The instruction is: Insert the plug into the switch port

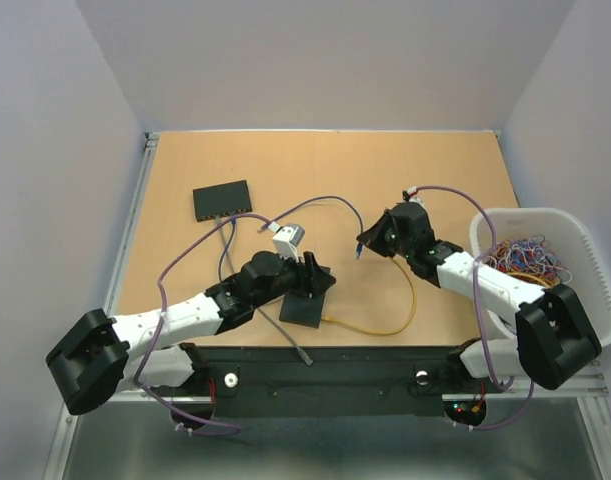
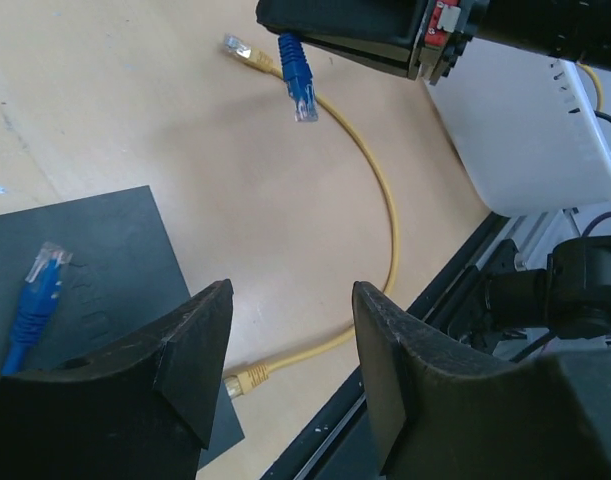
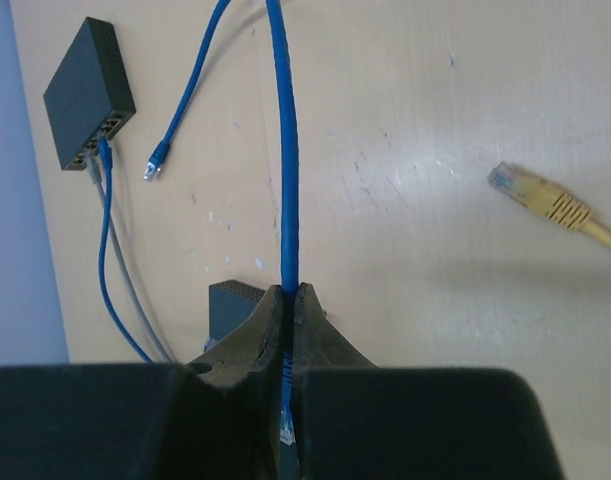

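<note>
While the right tool (image 3: 291,300) is pinching the blue cable (image 3: 285,150) tight just behind its plug (image 2: 301,90), that plug is hanging in the air over the table (image 1: 435,170), well apart from the switch (image 1: 222,200), which is sitting toward the far left with 2 cables (image 3: 107,230) already running into its ports. The left tool (image 2: 290,320) is hovering wide and holding nothing above a black pad (image 2: 95,240) where a spare plug (image 2: 40,280) is lying. Pickup is looking done; carrying, aligning and inserting are remaining.
</note>
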